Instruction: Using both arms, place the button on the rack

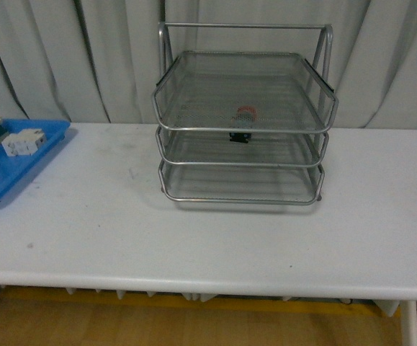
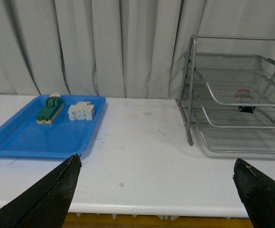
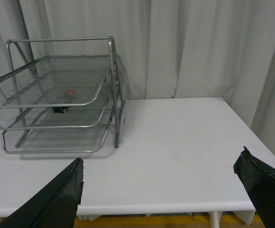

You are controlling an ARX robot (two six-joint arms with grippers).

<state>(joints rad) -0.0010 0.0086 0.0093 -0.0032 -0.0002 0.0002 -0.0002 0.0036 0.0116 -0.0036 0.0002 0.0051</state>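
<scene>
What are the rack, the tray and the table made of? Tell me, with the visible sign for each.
Rack: apparently metal, silver tube frame with fine see-through wire mesh. Tray: likely plastic, uniformly blue, smooth, with a rounded moulded rim. Table: white, matte, smudged top; the material underneath cannot be told.

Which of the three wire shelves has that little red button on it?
The middle shelf of the rack. The button stands there, its red cap seen through the top shelf's mesh and its black body showing below that shelf's rim. The top and bottom shelves look bare.
</scene>
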